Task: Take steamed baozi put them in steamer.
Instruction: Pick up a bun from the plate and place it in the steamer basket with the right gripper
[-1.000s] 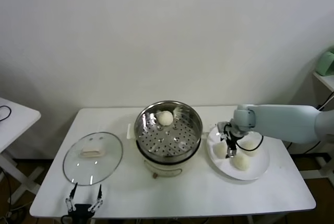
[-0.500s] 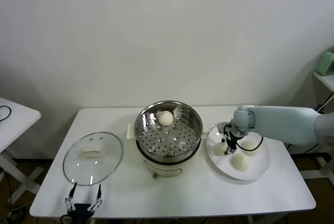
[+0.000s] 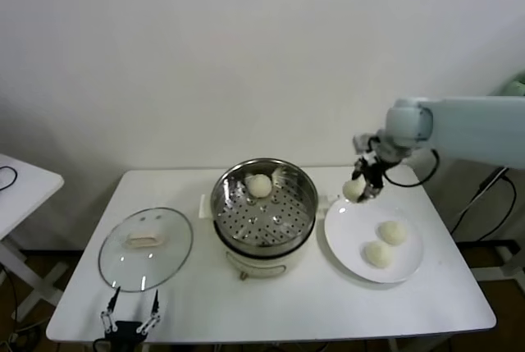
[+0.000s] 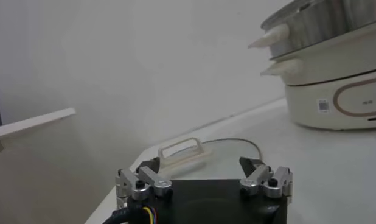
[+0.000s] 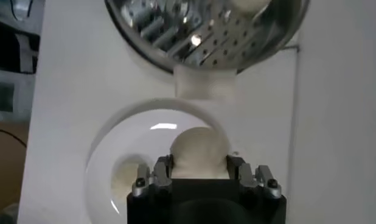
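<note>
My right gripper (image 3: 361, 185) is shut on an off-white baozi (image 3: 353, 190) and holds it in the air above the far left rim of the white plate (image 3: 349, 245). In the right wrist view that baozi (image 5: 198, 151) sits between the fingers. Two more baozi (image 3: 392, 232) (image 3: 377, 254) lie on the plate. One baozi (image 3: 259, 185) rests at the back of the shiny steamer (image 3: 264, 221), which stands on a cream pot base at the table's middle. The steamer (image 5: 206, 30) also shows in the right wrist view. My left gripper (image 3: 131, 319) is open and idle at the table's front left edge.
A round glass lid (image 3: 146, 247) with a cream handle lies flat left of the steamer, just beyond my left gripper; it also shows in the left wrist view (image 4: 206, 149). A second white table (image 3: 20, 188) stands at the far left.
My right gripper closed on a baozi on the plate and lifted it up and back, clear of the plate. The left arm has not moved.
</note>
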Motion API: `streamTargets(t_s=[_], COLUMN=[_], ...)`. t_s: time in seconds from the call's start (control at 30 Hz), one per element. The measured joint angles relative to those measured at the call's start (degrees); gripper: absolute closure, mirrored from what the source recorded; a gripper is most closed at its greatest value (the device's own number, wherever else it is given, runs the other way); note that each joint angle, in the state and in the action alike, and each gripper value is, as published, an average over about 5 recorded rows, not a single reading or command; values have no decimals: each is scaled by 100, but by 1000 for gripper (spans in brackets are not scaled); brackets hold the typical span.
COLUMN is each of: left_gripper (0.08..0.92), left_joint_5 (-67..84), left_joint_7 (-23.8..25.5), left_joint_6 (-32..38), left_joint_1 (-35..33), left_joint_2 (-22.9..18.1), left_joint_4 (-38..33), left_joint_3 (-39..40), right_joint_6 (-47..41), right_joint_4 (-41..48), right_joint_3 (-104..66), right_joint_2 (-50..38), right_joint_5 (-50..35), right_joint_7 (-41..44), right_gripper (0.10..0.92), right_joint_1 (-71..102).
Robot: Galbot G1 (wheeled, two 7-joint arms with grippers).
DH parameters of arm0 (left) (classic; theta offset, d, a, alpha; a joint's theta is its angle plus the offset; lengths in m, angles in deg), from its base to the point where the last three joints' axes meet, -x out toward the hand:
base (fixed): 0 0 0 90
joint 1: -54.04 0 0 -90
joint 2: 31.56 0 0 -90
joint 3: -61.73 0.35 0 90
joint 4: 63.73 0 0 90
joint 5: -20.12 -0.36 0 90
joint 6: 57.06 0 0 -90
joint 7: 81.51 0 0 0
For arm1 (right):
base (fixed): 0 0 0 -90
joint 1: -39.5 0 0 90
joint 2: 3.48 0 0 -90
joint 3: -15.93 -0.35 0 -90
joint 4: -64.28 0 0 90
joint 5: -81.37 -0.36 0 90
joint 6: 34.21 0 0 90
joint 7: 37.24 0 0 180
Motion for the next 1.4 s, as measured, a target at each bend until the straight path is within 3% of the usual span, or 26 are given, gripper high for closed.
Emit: streamTargets(t_s=[0.43, 1.1, 1.4], left_gripper=[177, 177, 177], left_joint_5=[-15, -21, -27], left_joint_7=[-13, -21, -12], left_joint_6=[30, 75, 87], left_joint_1=[90, 187, 223], left_joint_2=[-17, -18, 1], left_joint_4=[25, 128, 139], left_joint_3=[27, 15, 25], right_joint_6=[-755, -1029, -1049], right_joint_4=[-169, 1260, 1568], right_joint_3=[-1093, -1638, -1805], right_joint_2=[1240, 2866, 3021], right_joint_5=[-859, -195, -104], right_joint_7=[-502, -1003, -1086], right_gripper=[422, 368, 217], right_joint_1=[170, 2240, 2513])
